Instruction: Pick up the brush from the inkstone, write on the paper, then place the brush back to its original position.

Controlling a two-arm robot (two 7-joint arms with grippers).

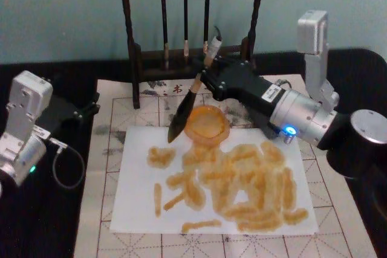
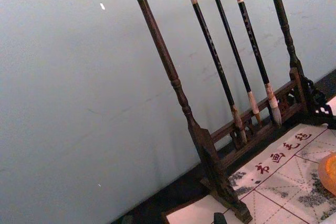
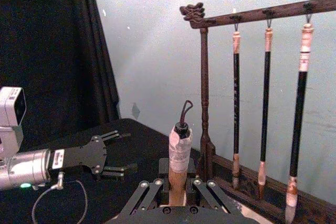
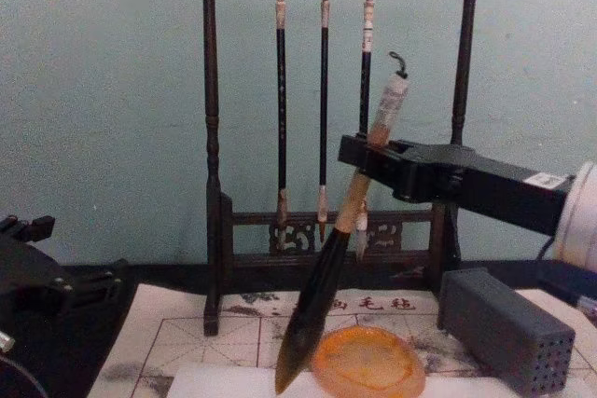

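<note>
- Left gripper (image 1: 91, 108): at the table's left edge on the black cloth, fingers spread apart, nothing between them; well apart from the task's things
- Grid mat (image 1: 104, 167): lies flat under the paper, with a dark wooden brush rack (image 4: 207, 137) at its far edge carrying three thin brushes (image 4: 323, 100)
- Paper (image 1: 136, 179): flat on the mat, most of its surface covered with orange-tan strokes (image 1: 242, 185)
- Brush (image 1: 187, 104): tilted, cap up and to the right, dark tip down at the paper's far edge just left of the inkstone; contact with the paper cannot be confirmed
- Inkstone (image 1: 207, 124): sits across the paper's far edge
- Right gripper (image 1: 205, 80): above the inkstone's far side, fingers clamped on the brush's tan handle
- Grey block (image 4: 504, 328): right of the inkstone
</note>
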